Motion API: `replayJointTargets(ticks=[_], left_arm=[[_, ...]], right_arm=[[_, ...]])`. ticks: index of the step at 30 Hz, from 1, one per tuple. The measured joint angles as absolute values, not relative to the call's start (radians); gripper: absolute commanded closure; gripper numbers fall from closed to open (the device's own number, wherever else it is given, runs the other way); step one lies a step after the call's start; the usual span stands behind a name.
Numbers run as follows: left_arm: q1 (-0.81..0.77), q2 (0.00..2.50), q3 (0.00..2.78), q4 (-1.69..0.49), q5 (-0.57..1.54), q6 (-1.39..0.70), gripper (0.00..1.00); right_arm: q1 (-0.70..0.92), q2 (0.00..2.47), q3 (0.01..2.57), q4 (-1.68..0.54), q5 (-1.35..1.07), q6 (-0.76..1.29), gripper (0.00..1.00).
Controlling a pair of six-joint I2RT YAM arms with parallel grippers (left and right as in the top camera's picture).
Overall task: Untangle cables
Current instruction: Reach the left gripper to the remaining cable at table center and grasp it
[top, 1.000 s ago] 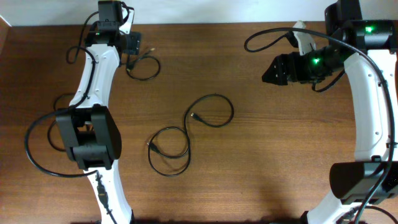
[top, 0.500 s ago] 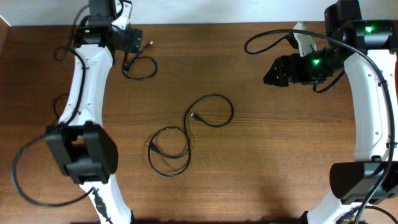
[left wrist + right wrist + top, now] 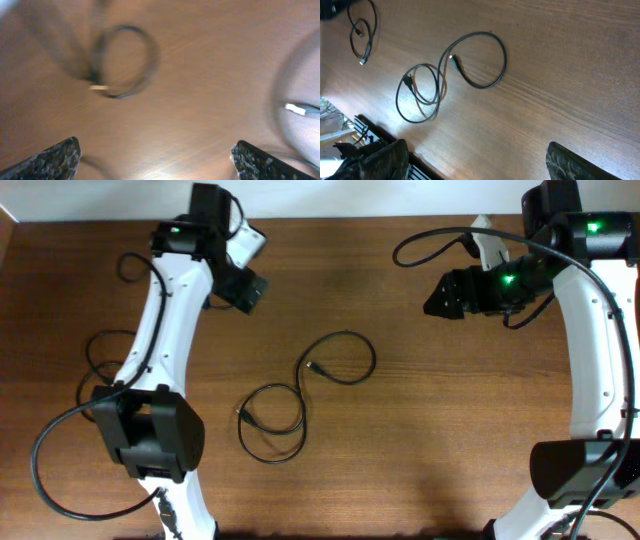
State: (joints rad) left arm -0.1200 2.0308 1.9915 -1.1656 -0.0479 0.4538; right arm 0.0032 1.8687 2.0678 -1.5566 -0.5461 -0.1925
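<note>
Currently: left claw [image 3: 155,161] released, jaws wide, nothing between them. It sits over the counter [image 3: 420,440] near the far edge, left of centre. Left wrist view is blurred and shows a small loop of short cable [image 3: 148,50] on the wood beyond the fingertips; plug detail is not readable.

Right claw [image 3: 477,159] also released and empty, near the far edge, right of centre.

Long cable [image 3: 302,402] lies mid-counter in a loose figure-eight, two loops crossing, both ends free. It is well apart from both claws and from the short cable.
</note>
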Motion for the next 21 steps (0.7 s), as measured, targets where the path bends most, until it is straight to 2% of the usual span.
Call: replayJointTargets(ticks=[3,7,16,19,21], left_arm=[[-0.154,2.031,1.991,-1.26,0.051,0.454,0.03],[-0.185,2.031,1.946,-1.369,0.11,0.453,0.01],[-0.313,2.037,1.769,-1.327,0.355,0.433,0.01],[-0.355,2.037,1.769,-1.316,0.379,0.347,0.01],[-0.39,2.037,1.76,-1.306,0.321,0.22,0.01]], right_arm=[[0.003,1.869,2.068,-1.555,-0.546,-0.194,0.13],[0.003,1.869,2.068,-1.556,-0.546,-0.195,0.13],[0.003,1.869,2.068,-1.556,-0.546,-0.201,0.12],[0.003,1.869,2.068,-1.555,-0.546,-0.207,0.12],[0.003,1.869,2.068,-1.556,-0.546,-0.213,0.11]])
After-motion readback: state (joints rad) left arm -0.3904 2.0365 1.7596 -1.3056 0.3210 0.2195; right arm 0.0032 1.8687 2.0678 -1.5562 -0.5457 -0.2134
